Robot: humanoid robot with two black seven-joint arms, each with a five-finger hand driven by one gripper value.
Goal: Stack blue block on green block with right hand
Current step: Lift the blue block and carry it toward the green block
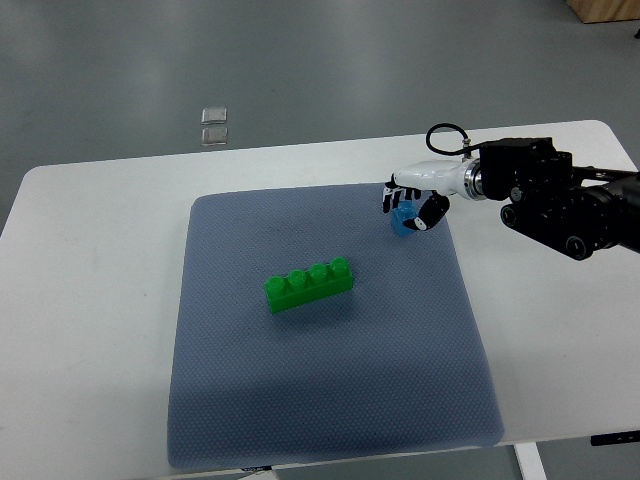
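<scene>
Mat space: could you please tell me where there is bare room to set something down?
The grey-blue mat is bare left of and in front of the green block. White table left of the mat is free. The far right corner is crowded by the right hand around the blue block.

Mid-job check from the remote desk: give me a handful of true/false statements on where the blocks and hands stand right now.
1. The right hand has its fingers closed around the blue block. True.
2. The blue block already sits on the green block. False: it is in the hand near the mat's far right corner, apart from the green block.
3. The green block lies on the blue-grey mat. True.
4. The green block has two studs. False: four studs show in a row.
5. The left hand is working beside the green block. False: no left hand is in view.
</scene>
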